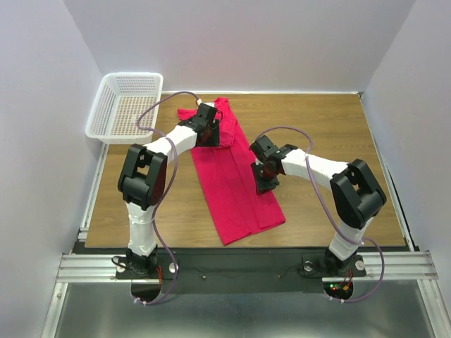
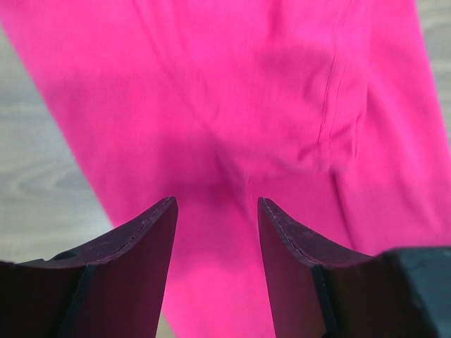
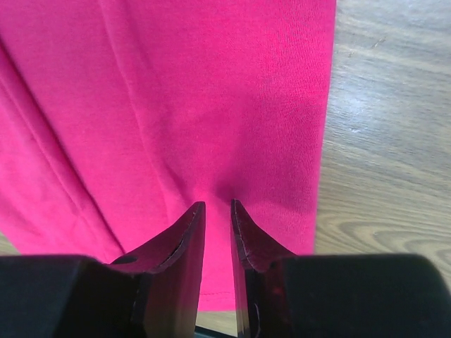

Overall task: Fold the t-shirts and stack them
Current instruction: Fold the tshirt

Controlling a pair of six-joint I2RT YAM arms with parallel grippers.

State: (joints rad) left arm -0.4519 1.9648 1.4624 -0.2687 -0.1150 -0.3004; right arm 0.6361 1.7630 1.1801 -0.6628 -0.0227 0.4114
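1. A white mesh basket [image 1: 106, 116] sits at the far left corner of the worktop [image 1: 331, 141], apart from the cloth and no hazard.
2. The left end effector [image 2: 217, 203] hangs over the far end of the t-shirt [image 1: 236, 186], jaws apart, with cloth beneath and nothing pinched. If it closes on one layer only, the fold would likely skew.
3. The t-shirt lies mid-worktop as a long narrow strip, folded lengthwise and slanting toward the near edge.
4. The right end effector [image 3: 217, 204] is at the strip's right edge, jaws nearly together, with creases running into the gap, but it does not pinch the cloth. If it closes there, the thin fabric could slip free, or only the top layer might rise and undo the lengthwise fold.
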